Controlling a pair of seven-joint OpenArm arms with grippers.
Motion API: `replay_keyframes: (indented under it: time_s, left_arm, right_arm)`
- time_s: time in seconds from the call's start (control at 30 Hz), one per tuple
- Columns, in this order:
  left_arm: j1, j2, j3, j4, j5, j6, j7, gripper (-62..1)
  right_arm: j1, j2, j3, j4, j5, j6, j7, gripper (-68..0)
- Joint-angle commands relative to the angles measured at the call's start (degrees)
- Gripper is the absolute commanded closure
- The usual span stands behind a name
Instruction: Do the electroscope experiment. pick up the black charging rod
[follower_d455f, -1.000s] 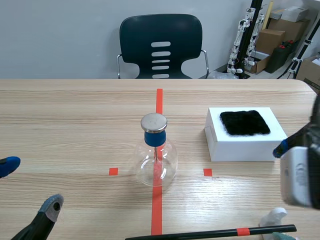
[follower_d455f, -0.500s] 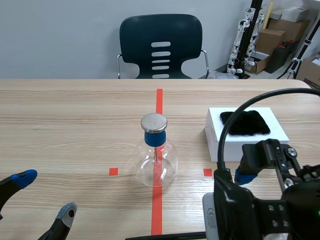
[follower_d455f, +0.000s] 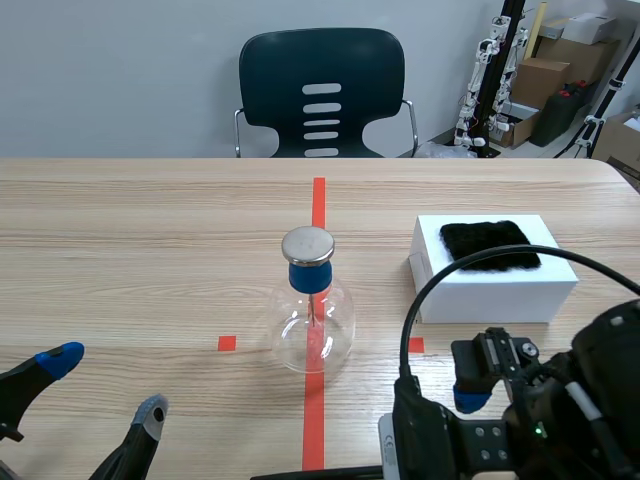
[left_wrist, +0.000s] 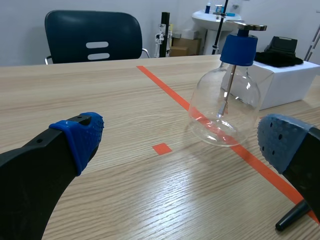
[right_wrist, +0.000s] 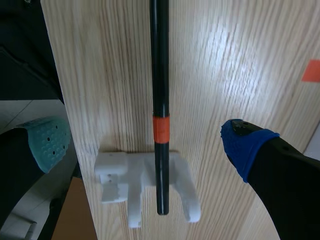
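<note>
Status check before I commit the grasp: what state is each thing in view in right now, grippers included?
black charging rod: lying ungripped, one end on the white stand.
white stand: bearing the rod's end.
electroscope flask: upright, blue stopper and metal disc on.
black cloth: lying on the white box.
left gripper: open, holding nothing.
right gripper: open above the rod, one finger to each side of it.

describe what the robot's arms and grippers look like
Both arms are black. The left gripper has two thick black fingers tipped with dotted pads, one blue, one grey-blue. The right gripper has one blue pad and one grey-green pad. A black cable loops over the right arm.
</note>
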Motion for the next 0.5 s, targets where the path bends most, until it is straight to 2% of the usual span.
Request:
replay_keyframes:
  time_s: [0.0, 0.2, 0.23, 0.4, 0.47]
  left_arm:
    - [-0.6, 0.0, -0.2, 0.2, -0.4, 0.1, -1.4, -62.3]
    - [-1.9, 0.4, 0.1, -2.0, 0.4, 0.0, -4.5, -62.3]
    - [-2.0, 0.4, 0.1, -2.2, 1.4, 0.0, -5.1, -62.3]
    - [-2.3, 0.4, 0.1, -3.0, 10.7, 0.1, -8.2, -62.3]
    - [-2.5, 0.4, 0.1, -3.1, 12.4, 0.1, -8.2, -62.3]
  right_arm:
    - [1.8, 0.0, -0.8, -0.2, 0.4, 0.5, -0.7, -62.7]
    - [5.6, -1.6, -4.4, -4.5, 0.4, 0.5, -1.5, -62.7]
    - [5.9, -1.6, -4.6, -4.9, 0.4, 0.5, -1.4, -62.7]
    - [7.4, -1.5, -4.9, -6.9, 0.4, 0.5, 0.7, -62.7]
    - [7.6, -1.6, -4.9, -7.8, 0.4, 0.5, 1.4, -62.7]
